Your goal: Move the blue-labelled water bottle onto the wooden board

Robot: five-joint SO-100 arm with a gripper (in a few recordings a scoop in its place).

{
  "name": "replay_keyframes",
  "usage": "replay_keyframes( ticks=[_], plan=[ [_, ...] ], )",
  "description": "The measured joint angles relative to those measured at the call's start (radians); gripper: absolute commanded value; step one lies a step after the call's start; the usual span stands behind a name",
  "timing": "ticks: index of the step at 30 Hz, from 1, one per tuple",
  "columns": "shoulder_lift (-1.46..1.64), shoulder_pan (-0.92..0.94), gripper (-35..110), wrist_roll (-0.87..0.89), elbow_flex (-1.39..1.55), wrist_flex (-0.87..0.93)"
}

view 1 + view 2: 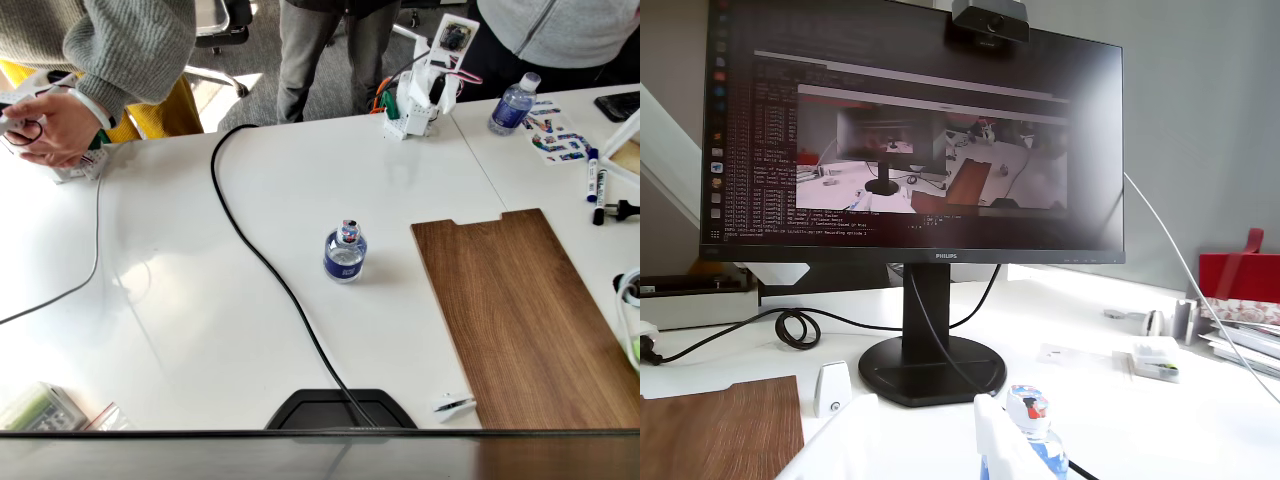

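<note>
One blue-labelled water bottle upright, cap up | beside wooden board | end effector spread

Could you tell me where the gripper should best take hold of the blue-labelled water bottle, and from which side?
The blue-labelled water bottle stands upright on the white table, left of the wooden board in the fixed view. I would probably close the fingers across its round labelled body, below the narrower cap. Coming in level from the arm's side looks best; the black cable lies on the bottle's left.
</note>
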Motion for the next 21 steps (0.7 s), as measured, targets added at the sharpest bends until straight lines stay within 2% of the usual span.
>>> replay_keyframes(
  ticks=[14,21],
  plan=[
    [0.000,-0.012,20,0.037,0.000,-0.072],
    [0.000,-0.051,22,0.067,-0.172,0.215]
  ],
)
